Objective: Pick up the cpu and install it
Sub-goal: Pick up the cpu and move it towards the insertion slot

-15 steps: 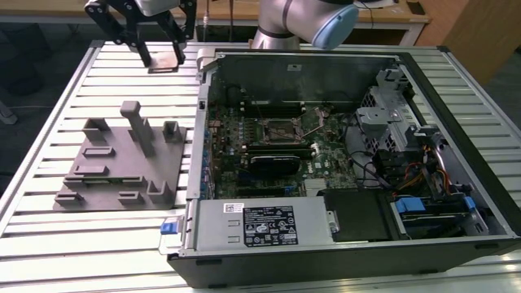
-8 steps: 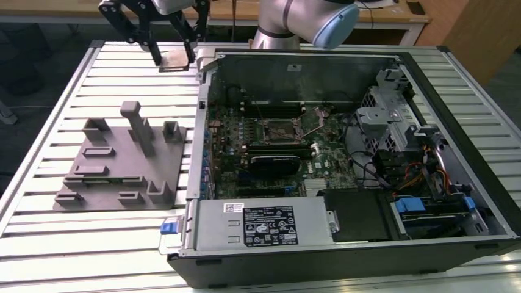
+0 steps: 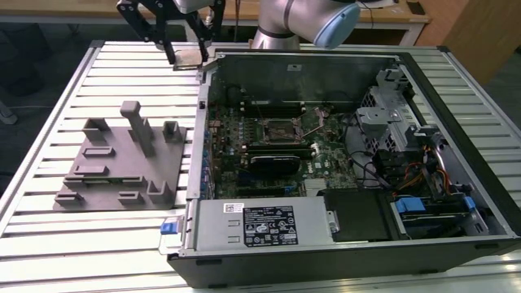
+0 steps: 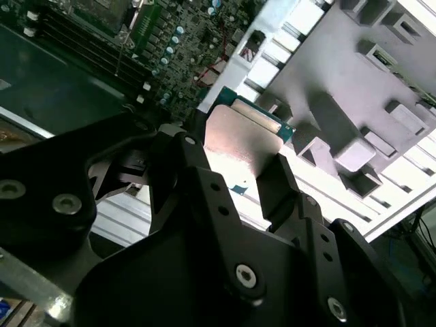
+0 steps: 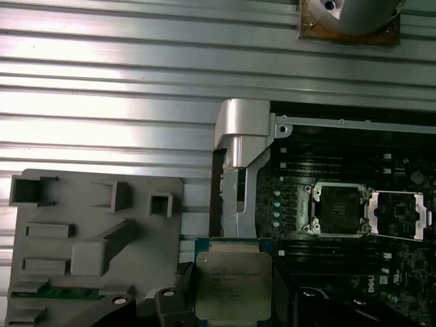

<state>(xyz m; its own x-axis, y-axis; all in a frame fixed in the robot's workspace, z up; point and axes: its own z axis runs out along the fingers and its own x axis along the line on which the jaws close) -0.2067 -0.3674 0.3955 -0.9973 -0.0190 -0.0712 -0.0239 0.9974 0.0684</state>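
The cpu (image 3: 189, 59), a flat square chip with a shiny metal top, hangs in the air with my gripper (image 3: 188, 54) shut on its two sides. It is above the slatted table, just outside the case's far corner at the exterior view's left. Both wrist views show the cpu (image 4: 238, 139) (image 5: 233, 286) between the black fingers (image 4: 178, 160). The open socket (image 3: 282, 130) (image 5: 338, 209) sits mid-motherboard with its metal lid (image 5: 398, 214) folded back beside it.
A grey plastic fixture (image 3: 122, 162) (image 5: 88, 245) with raised blocks lies on the table (image 3: 49, 122) beside the open computer case (image 3: 342, 61). Inside the case are a power supply (image 3: 260, 223), a drive cage (image 3: 387, 119) and cables. The arm's base (image 5: 351, 17) stands behind the case.
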